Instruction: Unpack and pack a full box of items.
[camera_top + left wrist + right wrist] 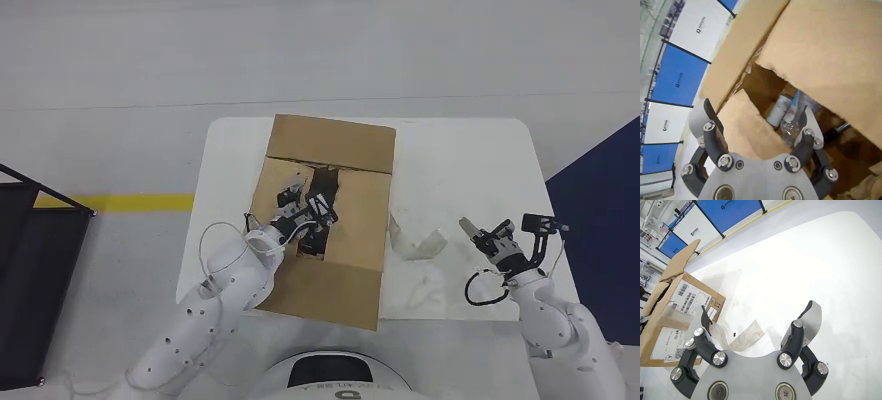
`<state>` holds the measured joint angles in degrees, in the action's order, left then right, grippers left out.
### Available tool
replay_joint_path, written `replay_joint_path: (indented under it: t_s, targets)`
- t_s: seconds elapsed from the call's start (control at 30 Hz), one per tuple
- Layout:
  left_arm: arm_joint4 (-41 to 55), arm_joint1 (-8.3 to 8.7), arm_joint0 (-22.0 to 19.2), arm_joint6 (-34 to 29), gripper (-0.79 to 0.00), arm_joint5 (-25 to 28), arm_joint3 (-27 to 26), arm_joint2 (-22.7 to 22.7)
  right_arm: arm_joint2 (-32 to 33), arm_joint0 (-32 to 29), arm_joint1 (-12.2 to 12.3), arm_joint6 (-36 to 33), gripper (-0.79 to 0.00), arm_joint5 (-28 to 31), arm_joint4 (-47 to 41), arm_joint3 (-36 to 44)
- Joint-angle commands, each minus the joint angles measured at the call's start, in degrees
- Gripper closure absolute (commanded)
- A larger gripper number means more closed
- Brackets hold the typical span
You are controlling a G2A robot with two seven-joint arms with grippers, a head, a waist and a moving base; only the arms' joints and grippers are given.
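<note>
Torn cardboard box [335, 145], left gripper [756, 109] wide open, empty, over its opening, left wrist view revealing pale cylinder [777, 112] and crinkled plastic [789, 128] inside, right gripper [757, 310] spread, empty, beside box near curled clear tape [745, 336]

Quick tally now: one cardboard box [335, 145], one loose strip of clear tape [747, 336], and down inside, one pale can [777, 112] and one crinkled clear wrapper [789, 130].

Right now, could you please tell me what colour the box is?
The box is brown; clearest in top view.
</note>
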<state>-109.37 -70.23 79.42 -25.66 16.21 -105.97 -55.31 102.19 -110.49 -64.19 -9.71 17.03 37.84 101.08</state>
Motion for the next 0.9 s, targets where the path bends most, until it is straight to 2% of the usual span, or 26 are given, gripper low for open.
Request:
replay_joint_path:
  t_s: [0.0,0.13,0.2,0.3,0.47,0.63,0.77,0.87]
  targets:
    - [-0.32,-0.52,-1.51,-2.21,-0.785,0.16,1.14,2.06,-0.15,0.02,-0.05,0.13,-0.785,0.07,0.03,-0.21]
    - [2.08,-1.77,-3.34,-3.4,-0.785,-1.81,1.42,5.34,-0.17,-0.43,-0.23,1.2,-0.785,-0.43,-0.35,-1.05]
    - [4.35,-2.22,-3.72,-1.73,-0.785,-3.51,0.08,5.77,0.11,-0.97,-0.31,1.99,-0.785,-0.07,-0.96,-1.67]
    - [2.22,-2.67,-3.63,1.93,-0.785,-8.51,-0.23,6.77,0.75,-1.77,-0.44,3.33,-0.785,0.38,-2.06,-2.58]
    - [-1.58,-3.51,-3.76,8.19,-0.785,-12.4,0.84,10.55,2.46,-4.03,-0.75,6.8,-0.785,1.12,-4.25,-3.35]
    - [-3.62,-4.95,-5.96,9.62,-0.785,-13.97,2.98,14.68,5.59,-7.75,-1.13,11.54,-0.785,3.62,-8.31,-5.17]
    - [-4.2,-6.79,-8.57,10.12,-0.785,-16.73,5.67,18.56,7.5,-10.92,-1.6,15.41,-0.785,5.7,-11.51,-6.48]
    - [-3.77,-7.75,-9.47,10.3,-0.785,-17.82,6.22,19.87,8.53,-12.92,-1.91,17.52,-0.785,7.12,-12.27,-6.68]
